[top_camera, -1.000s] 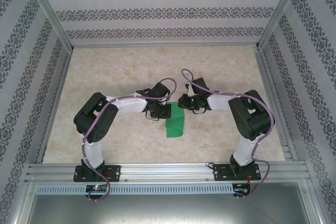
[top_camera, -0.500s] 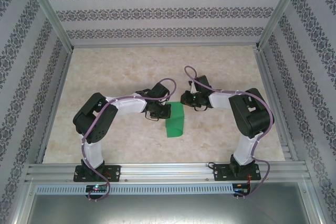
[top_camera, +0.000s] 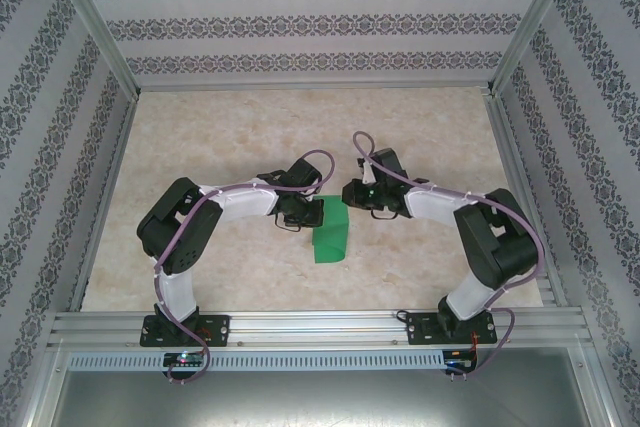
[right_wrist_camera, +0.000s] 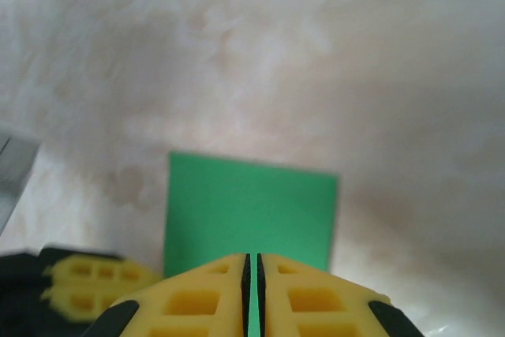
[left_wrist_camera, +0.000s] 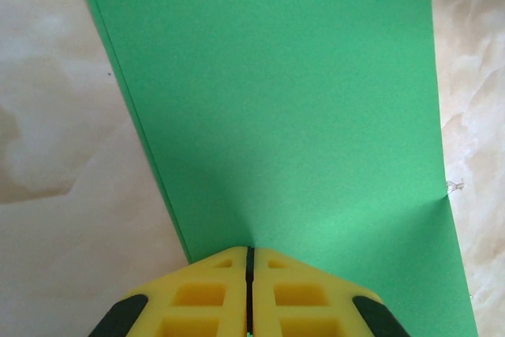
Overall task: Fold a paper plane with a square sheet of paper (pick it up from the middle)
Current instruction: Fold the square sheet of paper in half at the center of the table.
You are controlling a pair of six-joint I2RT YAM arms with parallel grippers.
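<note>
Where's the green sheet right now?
In the top view the square sheet of paper, folded double, lies mid-table between the two arms. Its far end sits between the left gripper and the right gripper.

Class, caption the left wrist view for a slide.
Shut left gripper at the edge of the folded green sheet on the table.
</note>
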